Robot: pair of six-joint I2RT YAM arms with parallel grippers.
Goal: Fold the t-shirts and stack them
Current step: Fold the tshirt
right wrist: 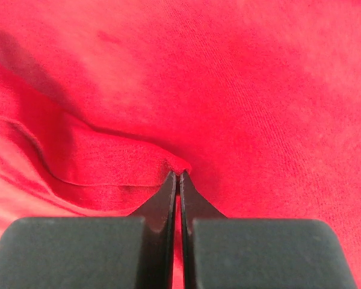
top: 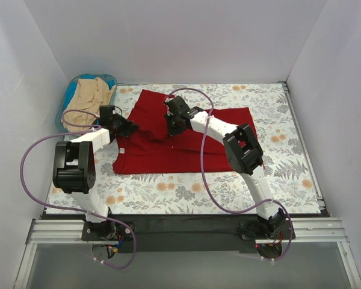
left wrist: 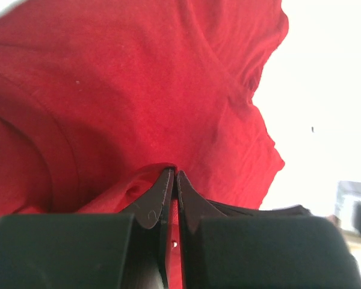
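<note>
**Far left corner of the bench:** a blue plastic basket holds a crumpled beige cloth t-shirt. It lies loose in the basket and shows no fold.

**Left jaws:** nipped tight on a ridge of the dark red cloth t-shirt near its left side. The left wrist view shows the red cloth caught between the tips.

**Middle of the bench:** the red t-shirt lies on the flower-patterned bench, mostly flat. Its far left part is gathered and raised between the two arms.

**Right jaws:** likewise pressed together, holding a small pleat of the same red cloth in the left half of the shirt, well in from its far edge.

**Progress, as judged:** early. The red t-shirt is gripped at two points, apparently for a fold, but no finished fold is visible. The beige t-shirt is not yet taken out, and no stack has been started. Folding both shirts and stacking them remains to be done.

**Labels and writing:** a small white tab shows near the red t-shirt's left edge. It is too small to read. No brand or other lettering is legible in any view.
</note>
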